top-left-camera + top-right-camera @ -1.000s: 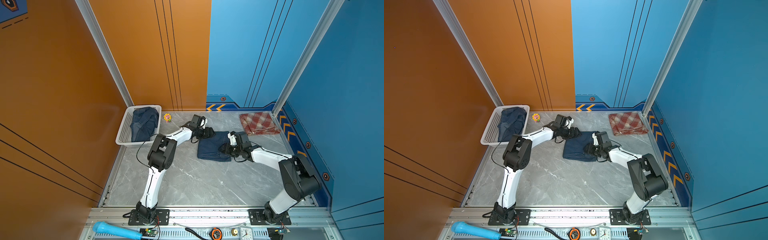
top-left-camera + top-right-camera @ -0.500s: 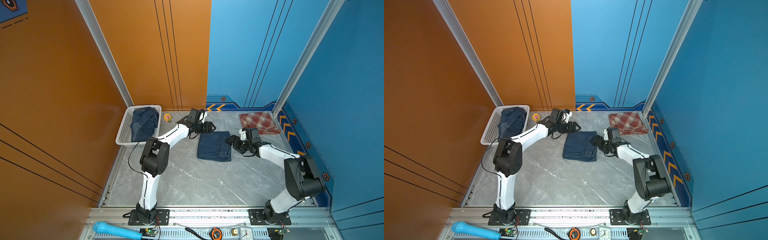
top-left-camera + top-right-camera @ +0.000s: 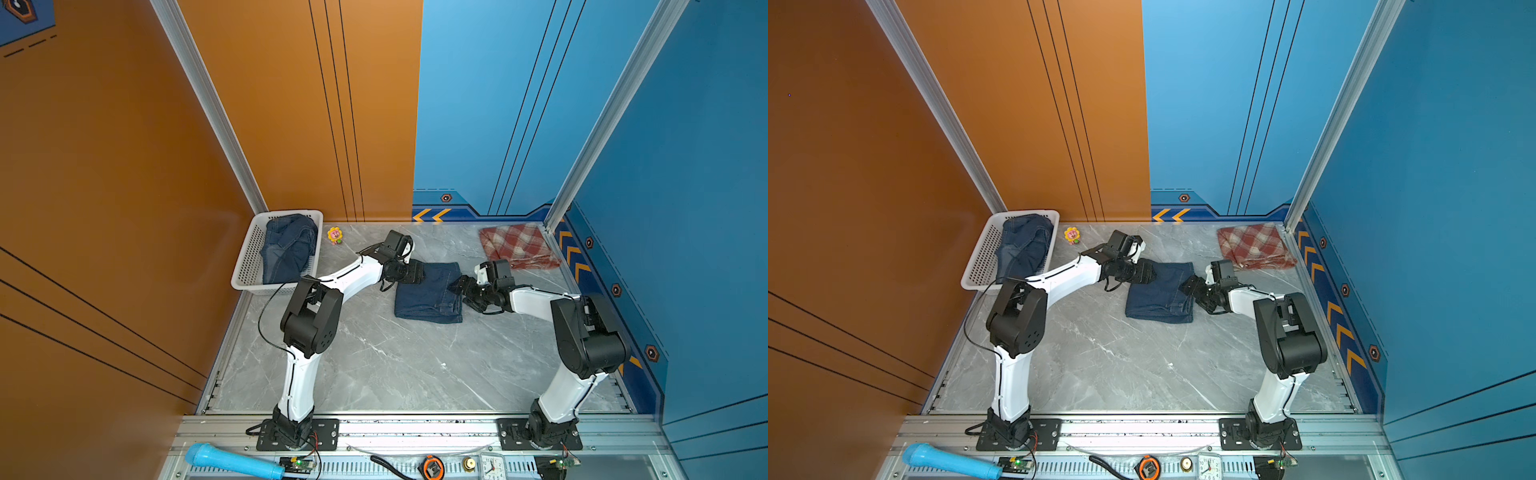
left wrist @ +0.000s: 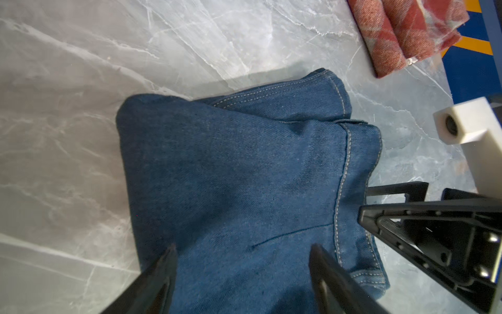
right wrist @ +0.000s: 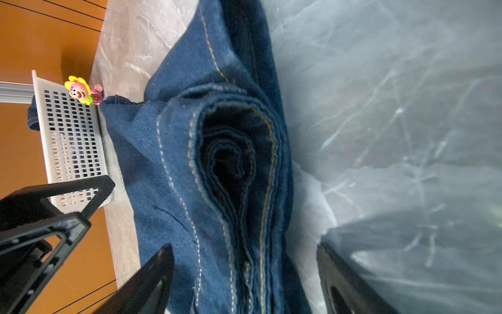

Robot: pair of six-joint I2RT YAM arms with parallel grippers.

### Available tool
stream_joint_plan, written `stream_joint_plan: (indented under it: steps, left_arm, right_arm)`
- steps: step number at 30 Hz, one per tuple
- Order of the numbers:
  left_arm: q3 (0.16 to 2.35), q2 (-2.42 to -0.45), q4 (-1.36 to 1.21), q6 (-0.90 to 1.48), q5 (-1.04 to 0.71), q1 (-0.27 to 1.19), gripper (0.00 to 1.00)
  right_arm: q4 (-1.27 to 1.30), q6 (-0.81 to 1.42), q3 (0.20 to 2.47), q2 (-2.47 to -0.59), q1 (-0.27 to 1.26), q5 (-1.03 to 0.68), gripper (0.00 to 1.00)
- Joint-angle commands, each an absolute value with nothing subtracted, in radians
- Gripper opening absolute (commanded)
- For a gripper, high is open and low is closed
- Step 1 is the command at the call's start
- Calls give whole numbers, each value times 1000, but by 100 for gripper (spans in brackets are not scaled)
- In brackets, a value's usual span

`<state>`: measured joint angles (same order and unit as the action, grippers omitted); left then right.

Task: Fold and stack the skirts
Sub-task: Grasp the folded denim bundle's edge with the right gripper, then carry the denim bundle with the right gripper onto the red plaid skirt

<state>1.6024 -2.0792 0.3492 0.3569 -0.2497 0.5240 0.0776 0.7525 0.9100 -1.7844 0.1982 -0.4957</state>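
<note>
Grey marble-patterned tabletop [image 3: 415, 365], shown in both top views. A white perforated basket [image 3: 249, 266] stood at its far left corner and held the crumpled denim skirt [image 3: 289, 249], dark blue and heaped above the rim. The folded denim skirt [image 3: 428, 295] lay near the table's middle as a flat, dark blue rectangle with pale topstitching. Its stacked hems curled open along the right edge. The plaid skirt [image 3: 515, 247], in red, cream and tan, lay folded in the far right corner, apart from the denim. The left gripper [image 4: 241, 250] hovered over the folded skirt's far left corner, fingers spread and holding nothing. The right gripper [image 5: 244, 250] sat at the layered right edge, fingers parted on either side of it without pinching. A small flower toy [image 3: 335, 235] stood just beside the basket.
</note>
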Motion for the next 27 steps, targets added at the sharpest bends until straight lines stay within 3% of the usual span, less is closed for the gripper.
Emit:
stream_joint_plan:
  steps: [1,12,18,22,27]
  left_arm:
    - [1603,-2107,370,330,-229,520,78]
    - [1655,-2252,423,311,-157,558,77]
    - [1666,-2272,424,318,-162,560,76]
    - [1669,-2282,423,323,-169,563,76]
    - [1675,-2293,423,331,-181,563,76]
  right_arm:
    - [75,756,913,-1837,201,-489,82]
    - [50,733,918,-1913,224,-488,78]
    - [60,740,937,-1965,253,-516,70]
    - [107,770,958,-1986,265,-559,59]
    - [139,799,1031,-1997,285,-609,32]
